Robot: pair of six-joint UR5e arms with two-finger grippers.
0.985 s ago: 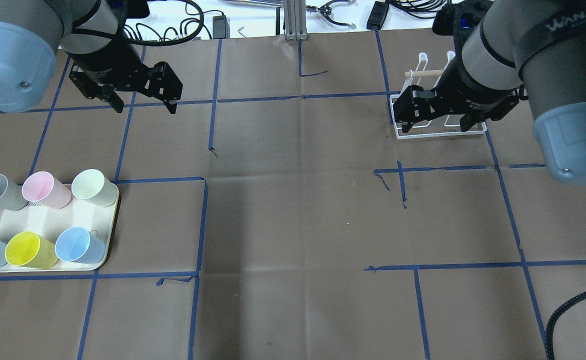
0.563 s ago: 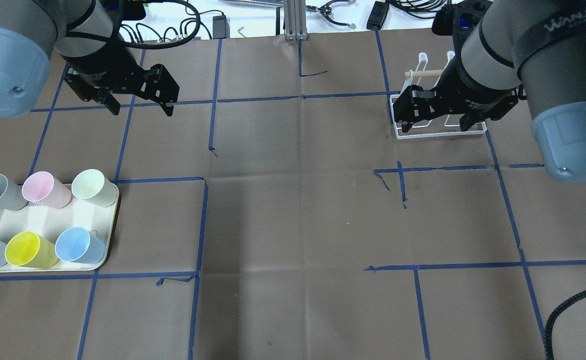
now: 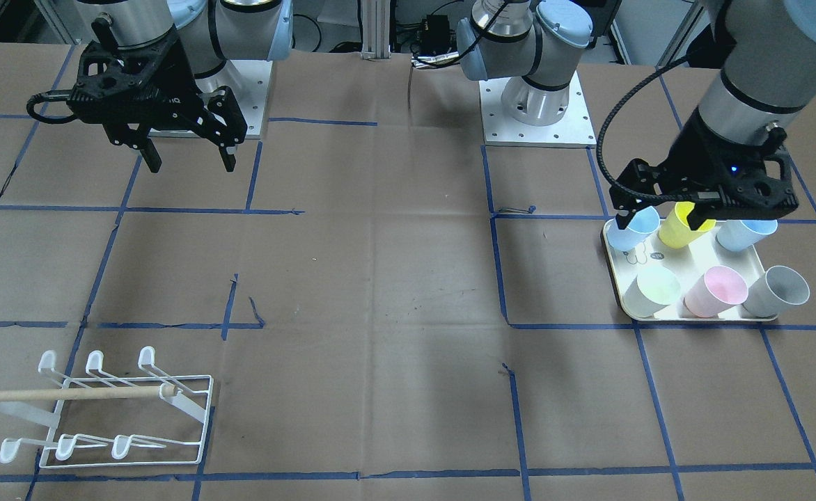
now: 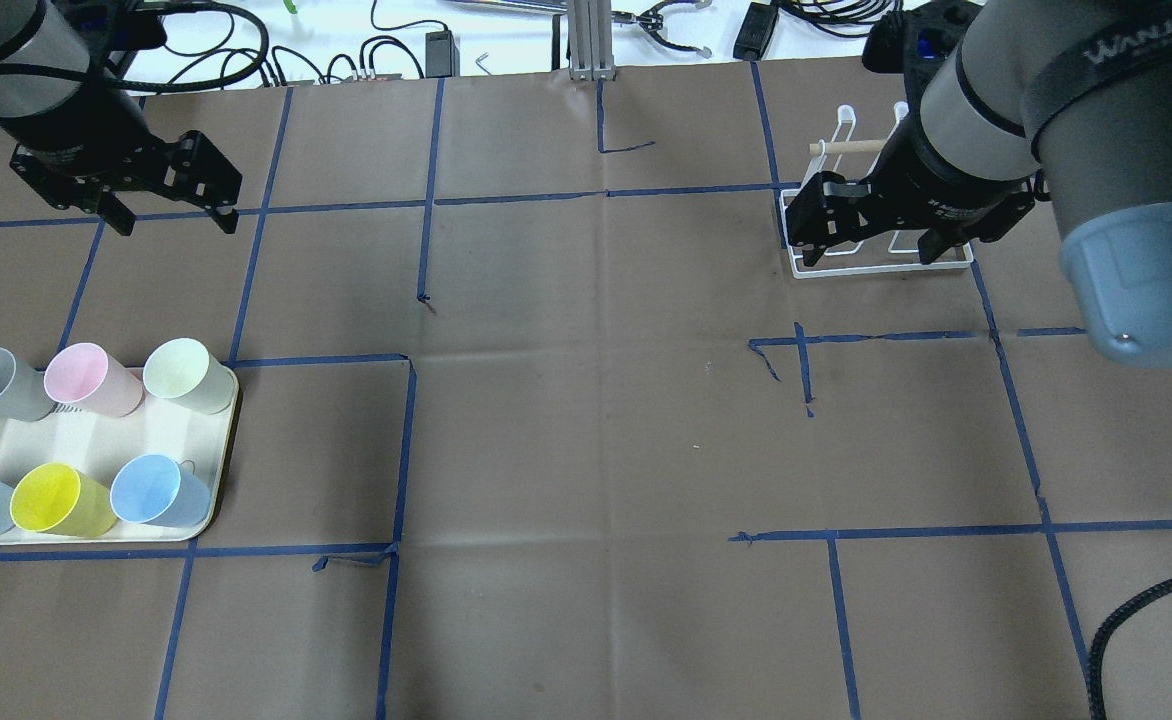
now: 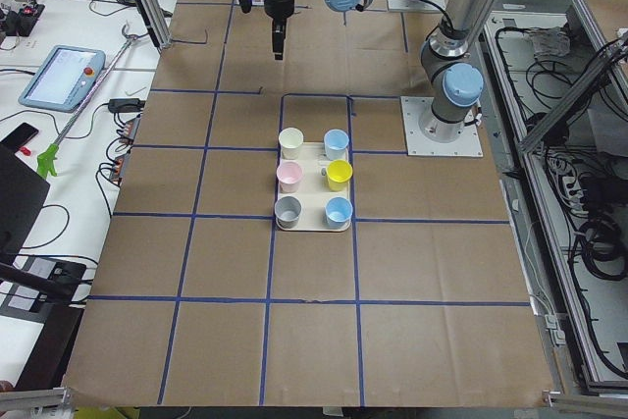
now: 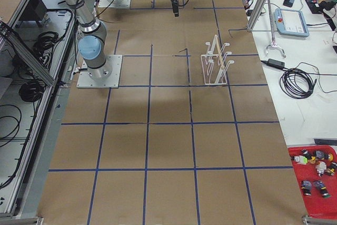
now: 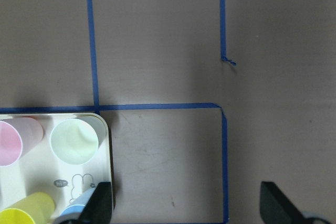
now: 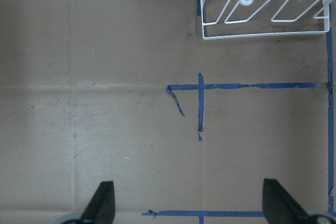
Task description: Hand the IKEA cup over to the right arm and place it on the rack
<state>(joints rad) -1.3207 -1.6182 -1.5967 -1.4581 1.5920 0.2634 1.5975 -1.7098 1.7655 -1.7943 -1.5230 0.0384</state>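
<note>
Overhead exterior view shows you six cups (image 4: pixel 46 497) standing in the cream tray (image 4: pixel 96 440) on the robot's left side of the tabletop (image 4: pixel 596 400), upright in two rows of three. You'll find the left claw (image 4: pixel 176 222) hanging above the tabletop near that tray, fingers spread wide and holding nothing; its wrist camera catches one fingertip over the tray's corner. The right claw (image 3: pixel 191 163) is likewise spread and holding nothing, hovering close to the white wire rack (image 3: pixel 67 394) on the tabletop's right side.
</note>
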